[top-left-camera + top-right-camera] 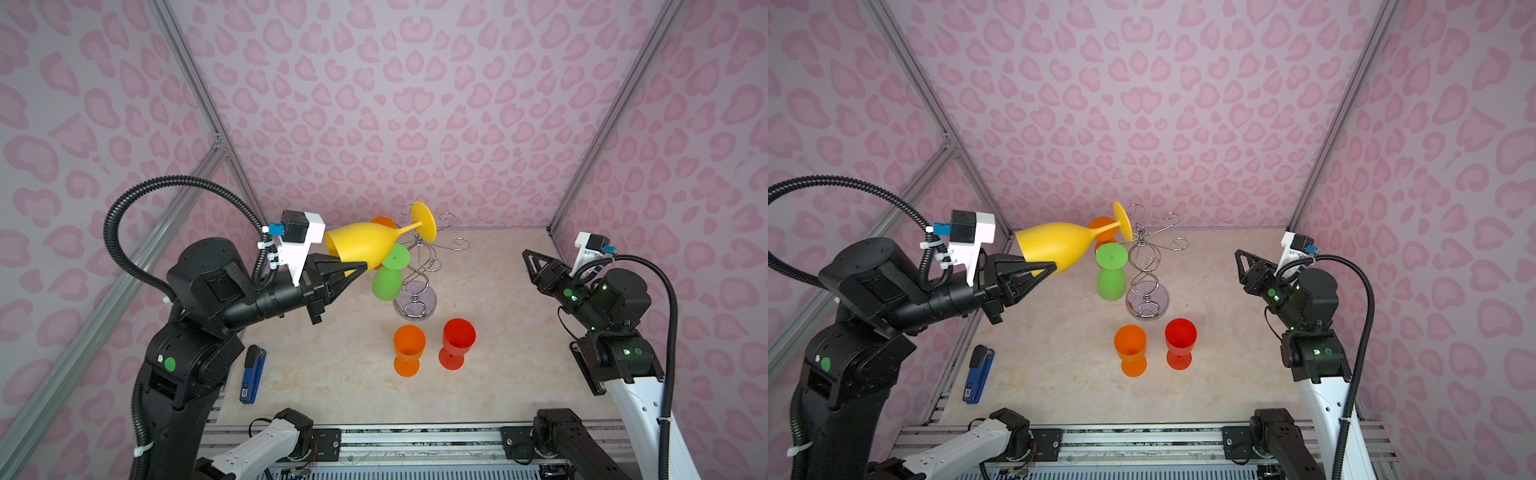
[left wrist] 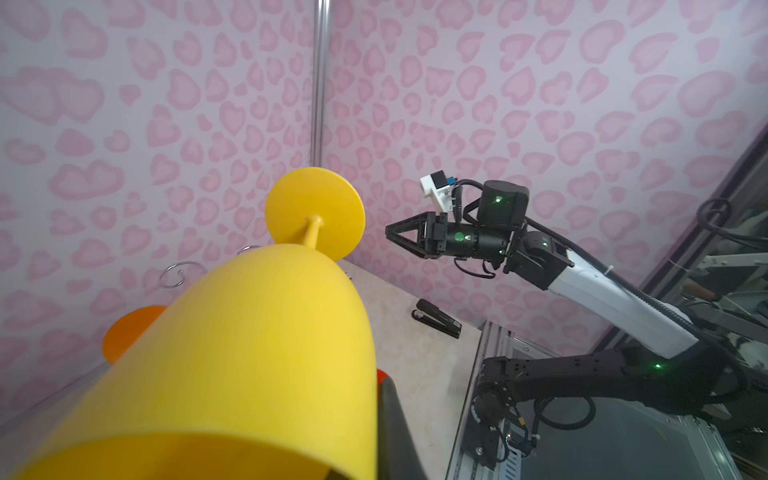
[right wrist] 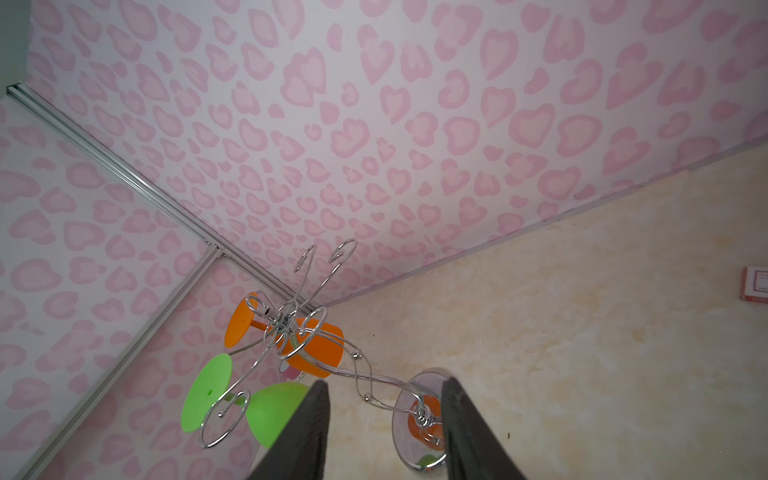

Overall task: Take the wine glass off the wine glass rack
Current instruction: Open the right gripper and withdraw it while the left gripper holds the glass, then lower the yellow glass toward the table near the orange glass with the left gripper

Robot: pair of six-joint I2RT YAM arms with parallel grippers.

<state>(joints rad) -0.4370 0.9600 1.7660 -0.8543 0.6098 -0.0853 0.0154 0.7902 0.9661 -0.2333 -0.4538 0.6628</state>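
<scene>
While the left gripper [image 1: 360, 267], jaws pressed together on the bowl wall by the rim, holds it in the air, the yellow glass [image 1: 365, 245] lies almost level, with its mouth toward that arm and its foot beside the top hooks of the rack [image 1: 417, 306]. Whether foot and hook touch cannot be told. The rack stands on the table [image 1: 498, 332], toward the rear. A green glass [image 1: 386, 282] hangs upside down from it, and an orange glass [image 3: 320, 345] hangs behind, largely hidden in both top views. Nearer the camera, a second orange glass [image 1: 409, 343] and a red glass [image 1: 458, 336] stand upright, side by side but apart. A stapler [image 1: 253, 376] lies by the table's left edge. The right gripper [image 3: 384, 380], fingers spread and empty, hovers well right of the rack.
</scene>
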